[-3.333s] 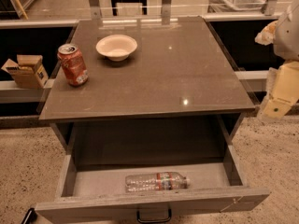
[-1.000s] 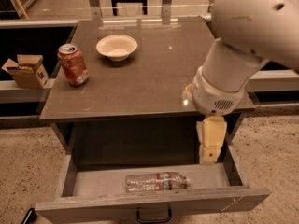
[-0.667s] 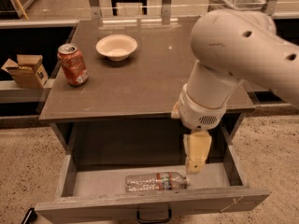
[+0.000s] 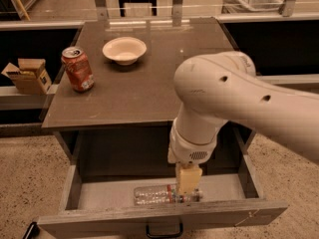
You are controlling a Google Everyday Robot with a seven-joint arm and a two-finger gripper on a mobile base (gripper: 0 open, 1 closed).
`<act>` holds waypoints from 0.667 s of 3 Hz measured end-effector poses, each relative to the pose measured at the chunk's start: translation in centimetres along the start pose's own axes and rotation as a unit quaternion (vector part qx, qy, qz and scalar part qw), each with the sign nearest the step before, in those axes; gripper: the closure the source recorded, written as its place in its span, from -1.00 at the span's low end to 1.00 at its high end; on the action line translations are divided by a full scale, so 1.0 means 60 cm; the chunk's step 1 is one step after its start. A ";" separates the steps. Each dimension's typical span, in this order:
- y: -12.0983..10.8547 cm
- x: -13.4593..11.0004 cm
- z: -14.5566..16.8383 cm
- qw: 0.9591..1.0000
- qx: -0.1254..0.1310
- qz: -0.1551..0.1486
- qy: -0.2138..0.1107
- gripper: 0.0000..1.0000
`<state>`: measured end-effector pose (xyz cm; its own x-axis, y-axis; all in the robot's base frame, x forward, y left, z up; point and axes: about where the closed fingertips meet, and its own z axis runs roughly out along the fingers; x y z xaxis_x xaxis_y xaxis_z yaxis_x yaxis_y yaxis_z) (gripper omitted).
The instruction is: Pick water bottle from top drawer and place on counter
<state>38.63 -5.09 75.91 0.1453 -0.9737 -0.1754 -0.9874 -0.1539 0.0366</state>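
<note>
Seven lots to enter; start with the one wanted. (clerk)

Item 1, water bottle (image 4: 159, 194): on its side on the floor of the top drawer (image 4: 99, 197), close behind the front panel; drawer stands pulled out. Item 2, gripper (image 4: 188, 180): low inside the drawer, directly over the bottle toward its right-hand end as viewed, at or very near contact. Whether it is closed on the bottle: cannot tell. (checker)

Remaining stock? (clerk)

Counter surface (image 4: 149, 91): soda can (image 4: 78, 68) upright at the left, bowl (image 4: 124, 50) behind and to its right, the two apart. Cardboard box (image 4: 29, 75): off the surface, on a lower ledge to the left. (checker)

Hazards? (clerk)

By my judgement, three. Thin crinkled plastic may buckle or squirt out under a squeeze. A round body may roll away if nudged off-centre. A hold so near one end may let the far end droop and catch the drawer wall or the surface's front edge on the lift. (checker)
</note>
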 end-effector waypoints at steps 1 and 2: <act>0.003 -0.013 0.045 1.000 0.000 -0.001 -0.002 -0.18; -0.014 -0.023 0.073 1.000 0.013 -0.011 -0.008 -0.22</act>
<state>38.99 -2.88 71.82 0.1664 -0.9671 -0.1923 -0.9853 -0.1708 0.0064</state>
